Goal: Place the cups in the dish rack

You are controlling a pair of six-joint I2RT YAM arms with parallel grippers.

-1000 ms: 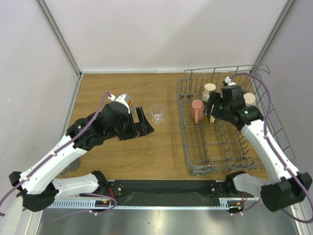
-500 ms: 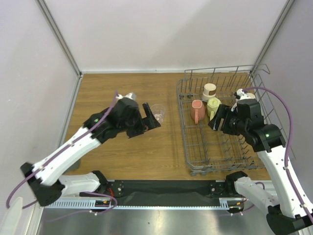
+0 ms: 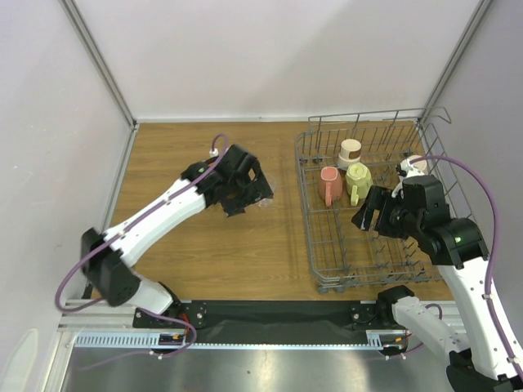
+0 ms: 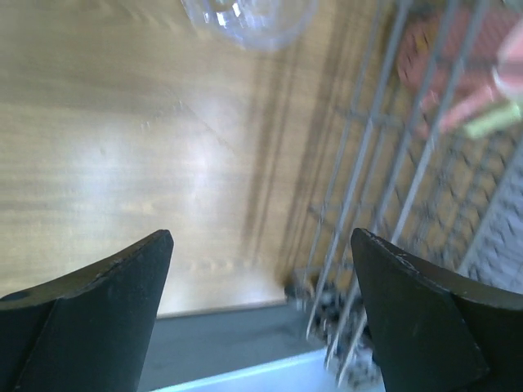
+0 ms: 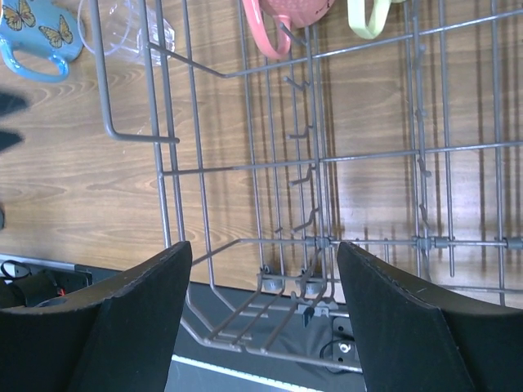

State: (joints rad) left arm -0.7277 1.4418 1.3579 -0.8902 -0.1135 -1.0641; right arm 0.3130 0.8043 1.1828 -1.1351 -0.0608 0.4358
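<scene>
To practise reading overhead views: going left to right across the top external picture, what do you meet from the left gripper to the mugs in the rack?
left gripper → dish rack, left wall → pink mug → yellow-cream mug. The beige cup and right gripper overlap that mug sideways, so they are omitted.

Behind the left pincer [image 4: 260,245], the left arm [image 3: 154,219] was made of smooth white shell links joined by bulky black housings. A thin purple left cable [image 3: 65,278] ran loosely beside it, back from the wrist. The right arm [image 3: 478,302] behind the right pincer [image 5: 263,249] was built alike, white with black joints, and had its own purple right cable [image 3: 489,229]. Each pincer's fingers [image 5: 114,327] were broad, matte black wedges with rounded edges.
</scene>
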